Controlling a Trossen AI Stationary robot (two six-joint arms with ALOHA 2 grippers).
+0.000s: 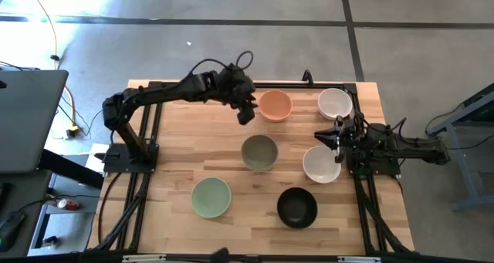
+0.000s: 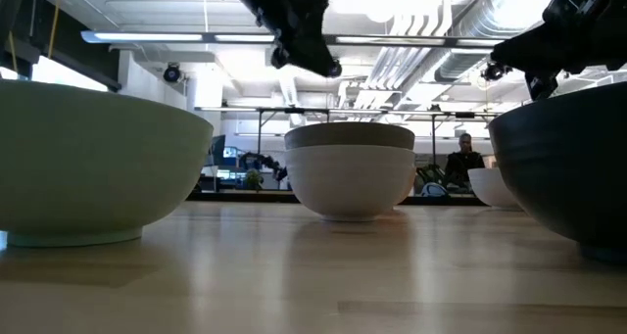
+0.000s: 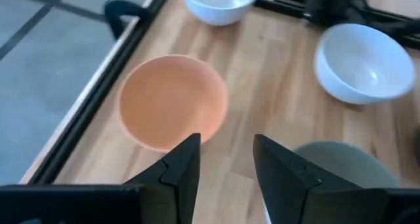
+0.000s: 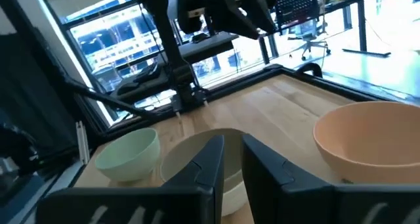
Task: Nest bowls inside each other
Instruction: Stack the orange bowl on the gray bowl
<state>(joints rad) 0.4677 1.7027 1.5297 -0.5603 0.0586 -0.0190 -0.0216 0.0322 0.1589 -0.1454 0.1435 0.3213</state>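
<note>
Glossy smooth bowls (image 1: 334, 103) on a pale, matt wood-plank table (image 1: 177, 147).

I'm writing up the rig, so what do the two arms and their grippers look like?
Both arms are dark, almost black, jointed, with black cables looped along them. The left gripper and right gripper each end in two flat, dark, angular fingers. No markings are visible.

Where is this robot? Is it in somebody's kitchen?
Probably not a kitchen. It looks like a robot lab or workshop: a wooden table on a bare concrete floor, big ceiling ducts overhead, and desks with computer screens behind. Bowls such as the peach-orange bowl sit there for practice.
</note>
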